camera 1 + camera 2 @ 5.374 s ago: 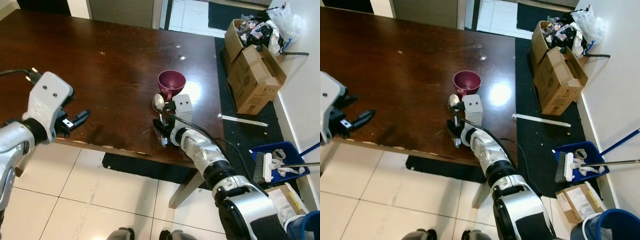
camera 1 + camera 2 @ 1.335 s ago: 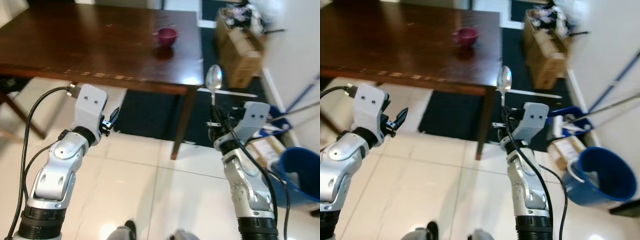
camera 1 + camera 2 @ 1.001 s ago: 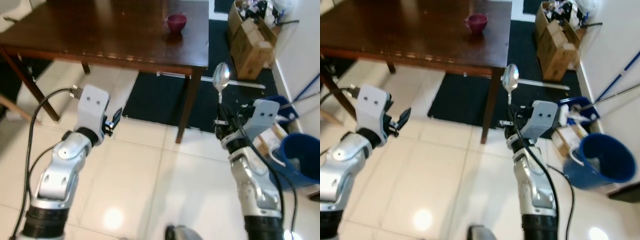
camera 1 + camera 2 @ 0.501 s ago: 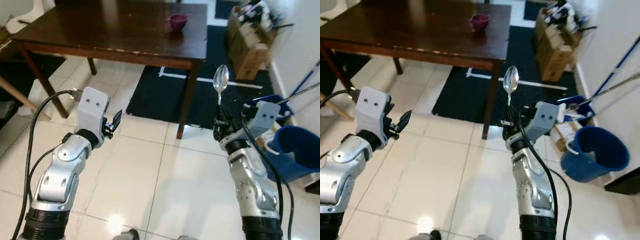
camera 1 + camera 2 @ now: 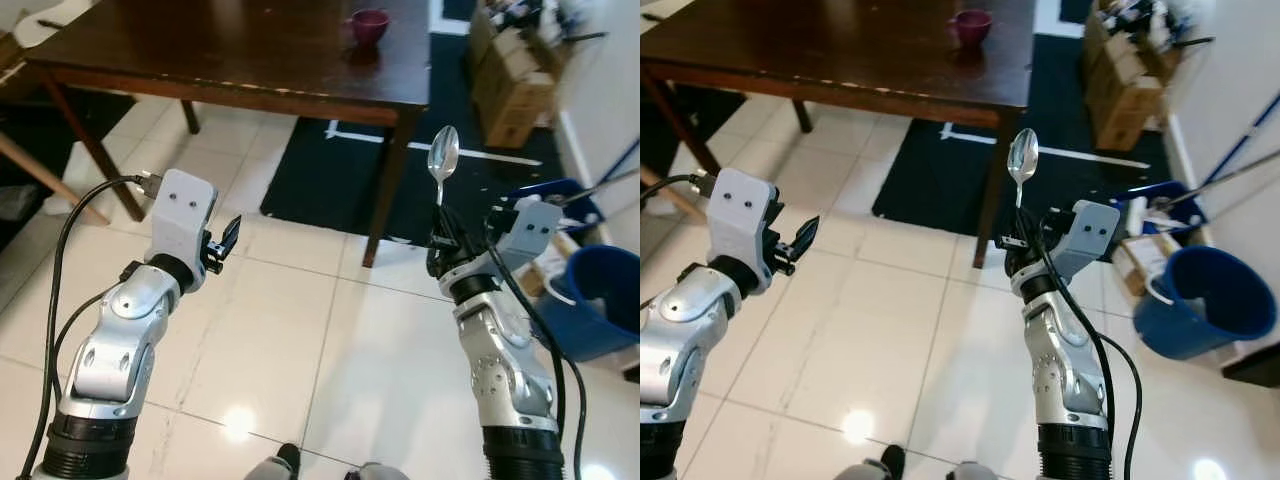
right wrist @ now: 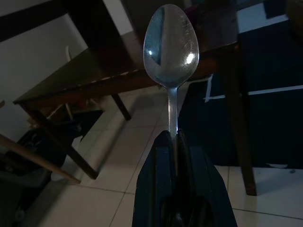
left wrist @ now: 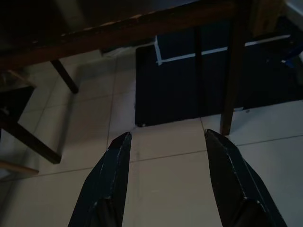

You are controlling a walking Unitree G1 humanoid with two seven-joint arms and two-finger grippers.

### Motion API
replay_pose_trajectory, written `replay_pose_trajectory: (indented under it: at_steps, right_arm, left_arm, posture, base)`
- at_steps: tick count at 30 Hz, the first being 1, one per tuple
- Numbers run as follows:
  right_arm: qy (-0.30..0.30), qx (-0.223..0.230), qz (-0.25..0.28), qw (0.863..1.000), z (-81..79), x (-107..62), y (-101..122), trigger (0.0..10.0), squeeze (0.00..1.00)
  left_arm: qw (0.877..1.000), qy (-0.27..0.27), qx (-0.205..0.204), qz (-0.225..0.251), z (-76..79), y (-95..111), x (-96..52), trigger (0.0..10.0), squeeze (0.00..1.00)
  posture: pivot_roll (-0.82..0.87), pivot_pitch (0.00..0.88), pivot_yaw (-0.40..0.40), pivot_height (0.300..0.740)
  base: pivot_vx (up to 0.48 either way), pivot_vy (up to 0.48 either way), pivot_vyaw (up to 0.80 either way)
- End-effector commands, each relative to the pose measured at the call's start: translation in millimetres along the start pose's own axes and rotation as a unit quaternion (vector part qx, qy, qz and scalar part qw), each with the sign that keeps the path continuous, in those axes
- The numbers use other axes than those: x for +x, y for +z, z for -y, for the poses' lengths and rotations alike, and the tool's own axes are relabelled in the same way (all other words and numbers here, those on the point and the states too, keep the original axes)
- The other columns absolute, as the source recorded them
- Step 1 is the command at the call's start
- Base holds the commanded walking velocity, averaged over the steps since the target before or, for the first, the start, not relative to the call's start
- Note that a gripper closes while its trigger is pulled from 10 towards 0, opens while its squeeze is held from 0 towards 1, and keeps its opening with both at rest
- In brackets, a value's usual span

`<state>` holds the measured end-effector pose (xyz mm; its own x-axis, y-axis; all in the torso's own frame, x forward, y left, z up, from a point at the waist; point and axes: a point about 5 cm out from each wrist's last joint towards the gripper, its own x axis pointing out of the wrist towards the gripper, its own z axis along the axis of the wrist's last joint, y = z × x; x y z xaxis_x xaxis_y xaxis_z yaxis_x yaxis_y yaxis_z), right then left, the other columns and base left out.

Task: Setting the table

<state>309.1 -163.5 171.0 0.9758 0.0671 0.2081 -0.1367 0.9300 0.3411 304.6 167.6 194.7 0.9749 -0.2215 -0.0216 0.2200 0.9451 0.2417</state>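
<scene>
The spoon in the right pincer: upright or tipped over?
Upright: the spoon stands bowl-up, handle clamped in the right pincer.

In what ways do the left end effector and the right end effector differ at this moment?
The left end effector has its fingers spread apart and holds nothing; the right end effector is shut on the spoon, bowl pointing up. The left one is in front of bare floor tiles; the right one is near the table corner leg. Both are raised off the table, over the floor.
</scene>
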Motion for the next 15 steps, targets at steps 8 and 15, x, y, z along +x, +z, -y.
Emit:
replay_pose_trajectory:
  at_steps: [8, 15]
  right_arm:
    - [-0.003, 0.002, -0.012, 1.000, 0.9, -1.4, -4.9, 10.0, 0.00]
    - [-0.002, 0.001, -0.011, 1.000, 0.9, -1.3, -4.7, 10.0, 0.00]
  left_arm:
    - [1.000, 0.006, 0.002, -0.015, -1.8, -6.5, -1.0, 10.0, 0.00]
    - [1.000, 0.007, 0.003, -0.016, -2.4, -6.9, -1.1, 10.0, 0.00]
  posture:
    - [-0.02, 0.052, 0.057, 0.740]
    - [-0.02, 0.056, 0.058, 0.740]
  base:
    - [0.000, 0.000, 0.78]
    - [0.000, 0.000, 0.78]
